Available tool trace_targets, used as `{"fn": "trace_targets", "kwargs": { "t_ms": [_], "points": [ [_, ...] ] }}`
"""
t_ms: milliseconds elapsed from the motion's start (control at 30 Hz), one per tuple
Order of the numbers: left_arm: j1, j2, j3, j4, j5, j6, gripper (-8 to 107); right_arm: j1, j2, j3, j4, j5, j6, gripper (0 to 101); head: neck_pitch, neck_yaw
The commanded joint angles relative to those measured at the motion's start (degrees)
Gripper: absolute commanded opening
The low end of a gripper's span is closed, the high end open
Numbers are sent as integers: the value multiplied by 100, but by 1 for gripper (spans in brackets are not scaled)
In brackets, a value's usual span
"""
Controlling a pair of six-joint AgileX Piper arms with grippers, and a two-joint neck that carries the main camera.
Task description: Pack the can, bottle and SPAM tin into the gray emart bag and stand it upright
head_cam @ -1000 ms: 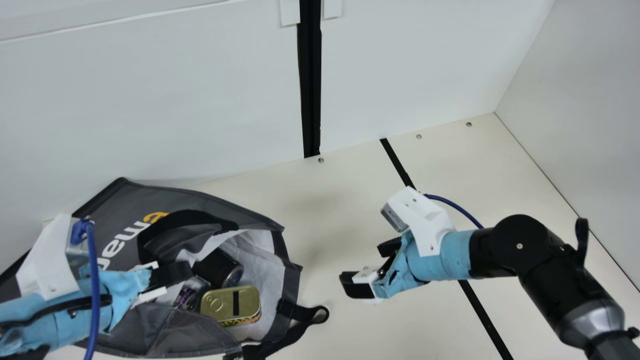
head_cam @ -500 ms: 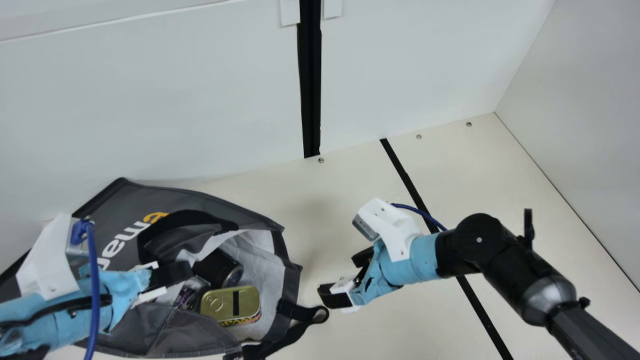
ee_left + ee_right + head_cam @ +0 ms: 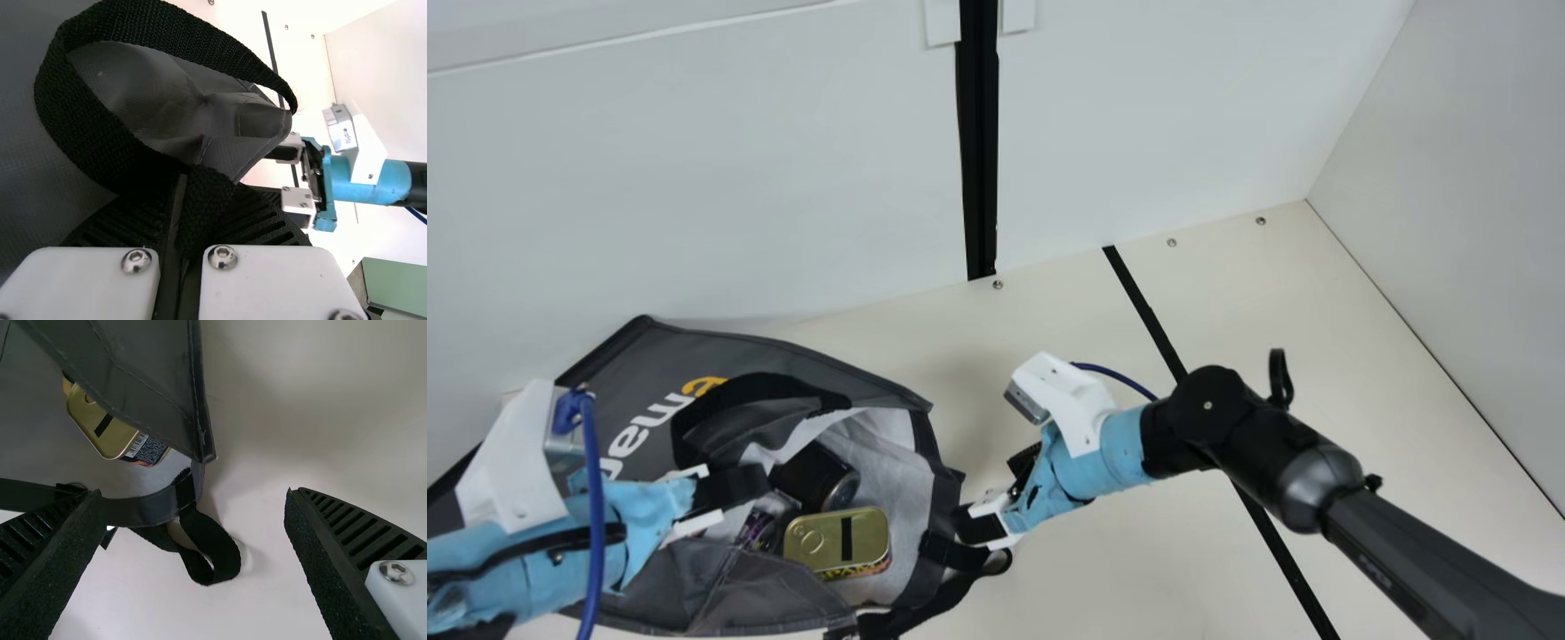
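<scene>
The gray emart bag (image 3: 783, 351) lies on its side, mouth facing right. Inside rest the gold SPAM tin (image 3: 836, 540), a dark can (image 3: 815, 476) and a purplish item (image 3: 763, 526), partly hidden, perhaps the bottle. My left gripper (image 3: 734, 487) is over the bag; in the left wrist view the gripper (image 3: 187, 207) is shut on a black handle (image 3: 100, 147). My right gripper (image 3: 993, 492) is open at the mouth's rim. In the right wrist view, the loose handle (image 3: 227, 553) and rim lie between the spread fingers of the gripper (image 3: 193, 500), with the tin (image 3: 107, 430) beyond.
White walls (image 3: 694, 178) rise behind the bag and at the right. Free cream tabletop (image 3: 1120, 569) stretches right of the bag, crossed by a black strip (image 3: 1143, 307). A green object (image 3: 397, 287) shows at the left wrist view's edge.
The right arm has swung left across the table, bringing its open gripper up to the bag's mouth and loose handle. My left arm and the bag have stayed still.
</scene>
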Motion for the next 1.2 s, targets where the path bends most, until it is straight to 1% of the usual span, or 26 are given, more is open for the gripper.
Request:
{"fn": "trace_targets", "kwargs": {
  "t_ms": [0,200,567,900,1167],
  "points": [
    [0,0,0,0,0,0,-8,67,154,-39,35,-30,-29,95,-130,-5],
    [0,0,0,0,0,0,-8,293,521,-169,204,-147,-114,95,-130,-5],
    [0,0,0,0,0,0,-8,675,1098,-477,647,-241,-294,95,-130,-5],
    [0,0,0,0,0,0,-8,806,1515,-737,931,-249,-461,95,-130,-5],
    [0,0,0,0,0,0,-8,752,1666,-783,1128,-119,-593,42,-130,-5]
  ]
}}
